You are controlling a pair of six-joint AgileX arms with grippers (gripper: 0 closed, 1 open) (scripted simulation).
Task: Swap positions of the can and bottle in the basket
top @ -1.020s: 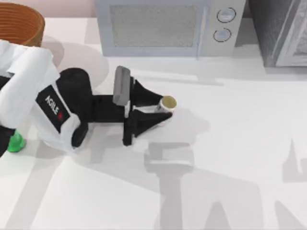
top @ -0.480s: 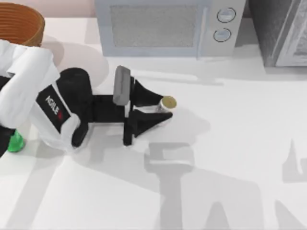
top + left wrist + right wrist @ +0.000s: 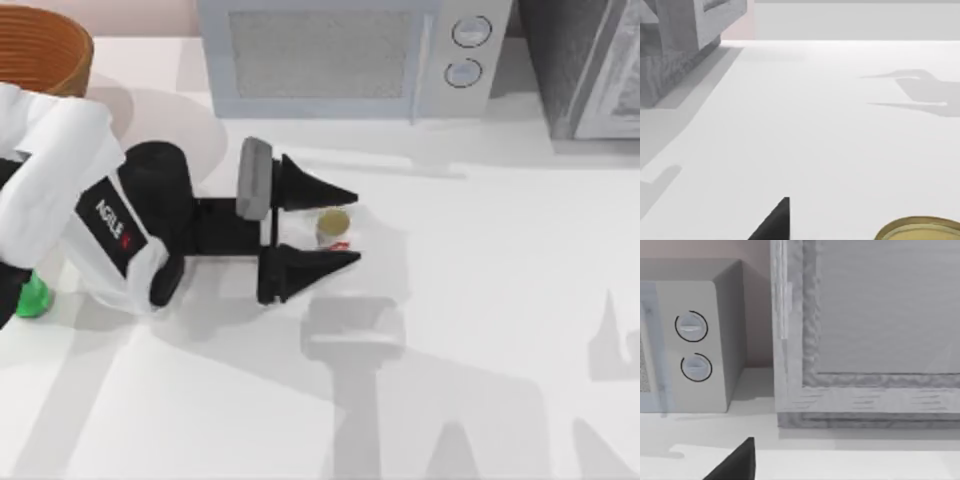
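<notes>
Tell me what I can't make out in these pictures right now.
- Bottle: top view, mostly hidden under the left arm at the left edge.
- Basket: top view, cut off by the corner, so its inside is unseen.
- Can: left wrist view crops it to a sliver of gold top.
- Left gripper: open around the can; contact unclear.

"AGILE" is showing in white letters, with a small red mark after it, on a black panel of the left arm (image 3: 110, 225), well left of the can (image 3: 333, 228). Red markings on the can are too small to read. Microwave (image 3: 350, 55) dials are carrying no legible text.
</notes>
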